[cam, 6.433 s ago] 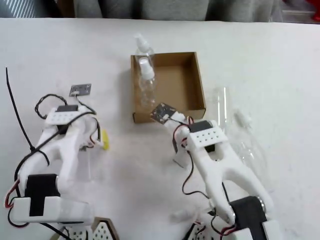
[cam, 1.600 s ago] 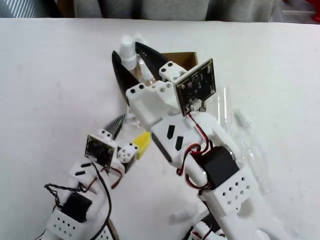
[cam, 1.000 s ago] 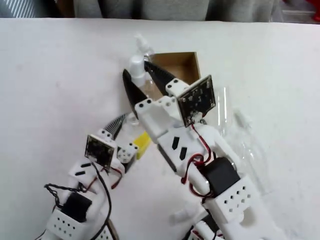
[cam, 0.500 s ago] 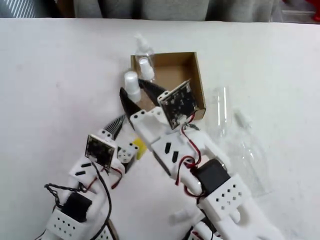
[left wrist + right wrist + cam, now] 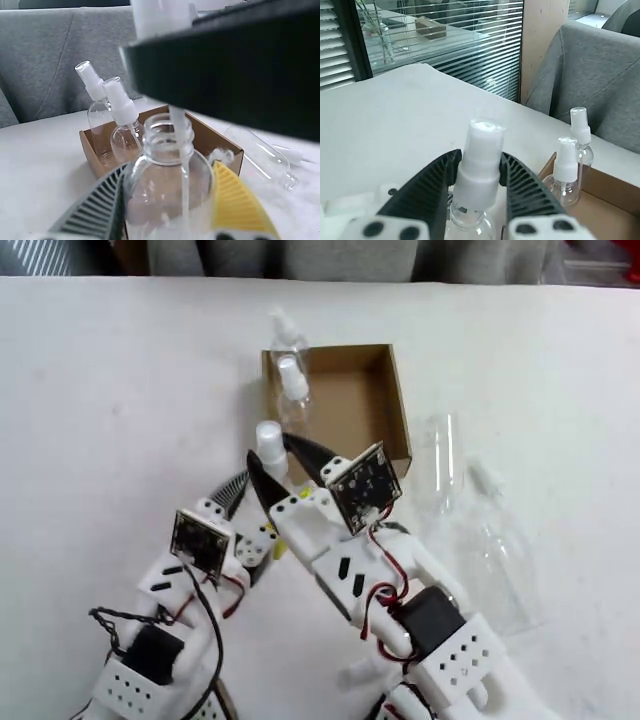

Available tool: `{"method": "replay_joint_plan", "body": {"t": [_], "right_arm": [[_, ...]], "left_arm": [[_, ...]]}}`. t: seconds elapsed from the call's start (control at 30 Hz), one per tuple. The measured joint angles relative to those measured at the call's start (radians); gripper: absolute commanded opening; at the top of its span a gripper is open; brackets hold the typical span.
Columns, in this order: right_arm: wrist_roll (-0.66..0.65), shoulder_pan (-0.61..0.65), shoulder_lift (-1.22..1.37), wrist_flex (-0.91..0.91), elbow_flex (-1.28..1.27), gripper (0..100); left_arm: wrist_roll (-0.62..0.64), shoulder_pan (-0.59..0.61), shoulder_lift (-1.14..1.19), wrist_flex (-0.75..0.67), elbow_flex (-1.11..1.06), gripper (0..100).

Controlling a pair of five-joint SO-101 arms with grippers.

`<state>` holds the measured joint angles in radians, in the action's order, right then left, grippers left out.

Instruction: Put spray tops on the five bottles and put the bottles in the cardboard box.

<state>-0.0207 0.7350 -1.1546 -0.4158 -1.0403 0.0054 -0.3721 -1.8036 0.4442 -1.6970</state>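
Behind, a sofa (grey) borders the table.

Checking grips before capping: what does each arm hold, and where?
Left gripper clamps the open bottle around its body; right gripper pinches the spray top at its collar.

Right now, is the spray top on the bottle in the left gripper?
Off. The bottle in the left gripper shows a bare neck; only the tube of the spray top, held by the right gripper, runs into it.
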Motion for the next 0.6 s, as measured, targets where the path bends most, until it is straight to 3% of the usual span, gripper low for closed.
{"method": "replay_joint_plan", "body": {"t": [0.17, 0.6], "right_arm": [[0.074, 0.000, -0.029, 0.000, -0.015, 1.6], [0.086, 0.040, -0.038, 0.003, -0.055, 1.6]], "left_arm": [[0.000, 0.000, 0.000, 0.000, 0.000, 2], [0.000, 0.000, 0.000, 0.000, 0.000, 2]]}}
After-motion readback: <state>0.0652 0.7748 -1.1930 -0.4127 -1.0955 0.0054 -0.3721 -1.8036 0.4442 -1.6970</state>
